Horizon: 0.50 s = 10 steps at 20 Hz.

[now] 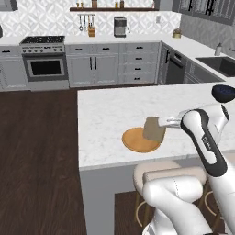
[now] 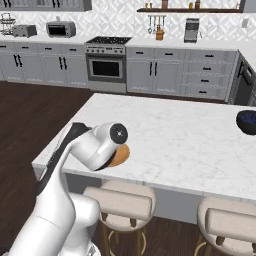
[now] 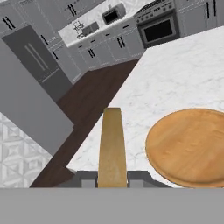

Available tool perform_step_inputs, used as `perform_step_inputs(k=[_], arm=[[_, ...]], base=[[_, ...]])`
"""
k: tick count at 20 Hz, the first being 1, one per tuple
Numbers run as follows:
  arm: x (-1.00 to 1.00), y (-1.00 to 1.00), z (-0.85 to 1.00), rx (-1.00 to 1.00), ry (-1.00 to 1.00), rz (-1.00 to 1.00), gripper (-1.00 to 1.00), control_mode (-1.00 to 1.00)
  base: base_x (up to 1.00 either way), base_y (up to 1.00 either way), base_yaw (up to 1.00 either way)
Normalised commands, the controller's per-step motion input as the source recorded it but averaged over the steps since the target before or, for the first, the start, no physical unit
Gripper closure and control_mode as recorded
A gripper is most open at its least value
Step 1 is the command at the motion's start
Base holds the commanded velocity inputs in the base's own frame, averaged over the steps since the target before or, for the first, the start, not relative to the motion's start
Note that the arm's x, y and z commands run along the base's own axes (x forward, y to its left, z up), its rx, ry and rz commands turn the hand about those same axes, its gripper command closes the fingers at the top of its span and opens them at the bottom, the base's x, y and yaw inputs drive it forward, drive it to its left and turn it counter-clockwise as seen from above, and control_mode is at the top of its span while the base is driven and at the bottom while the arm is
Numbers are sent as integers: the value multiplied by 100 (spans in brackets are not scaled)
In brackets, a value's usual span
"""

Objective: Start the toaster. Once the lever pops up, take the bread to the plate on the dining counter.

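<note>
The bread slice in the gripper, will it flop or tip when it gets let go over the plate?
The bread probably stays stiff: it stands edge-on from the gripper without sagging. Thin and held upright, it would likely topple flat once released. It hangs at the edge of the plate, so part may land off it.

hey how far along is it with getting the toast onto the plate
Done: the bread is out of the toaster, which sits far back, and has been carried to the dining counter. In hand: the gripper holds the slice upright over the plate's edge. Left: lay it down and release.
</note>
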Motion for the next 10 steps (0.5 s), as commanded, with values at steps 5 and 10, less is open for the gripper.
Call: perform_step_inputs(k=[5, 10], arm=[[24, 16, -43, -4, 0, 0, 100, -100], [16, 9, -28, -5, -1, 0, 100, -100]], base=[[0, 0, 0], [0, 0, 0]])
